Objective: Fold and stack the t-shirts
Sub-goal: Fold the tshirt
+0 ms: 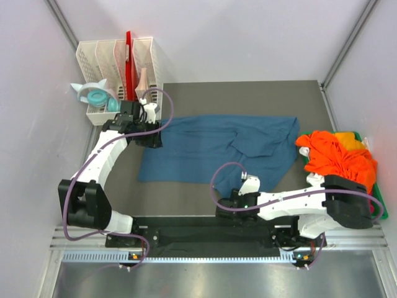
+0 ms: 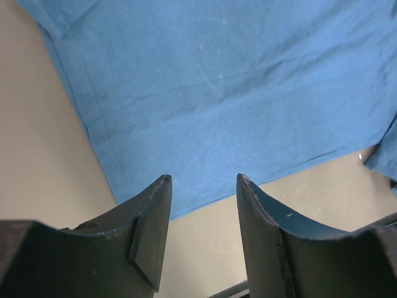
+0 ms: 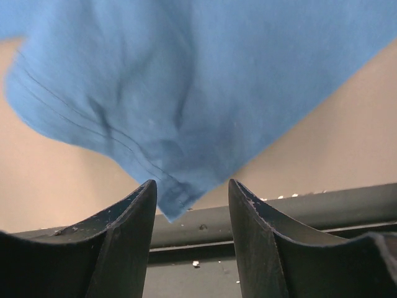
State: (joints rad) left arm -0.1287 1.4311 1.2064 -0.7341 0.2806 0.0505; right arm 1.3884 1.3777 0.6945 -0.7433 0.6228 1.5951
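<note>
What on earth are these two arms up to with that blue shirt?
Two robot arms are working on folding t-shirts. A teal-blue t-shirt lies spread but rumpled on the table. The left gripper is poised open at its left edge. The right gripper, also open, is at a corner near the front. Neither grips the cloth. A heap of orange t-shirts sits in a green bin on the right.

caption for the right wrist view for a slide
Right gripper, jaws apart, at a corner of the blue t-shirt.
</note>
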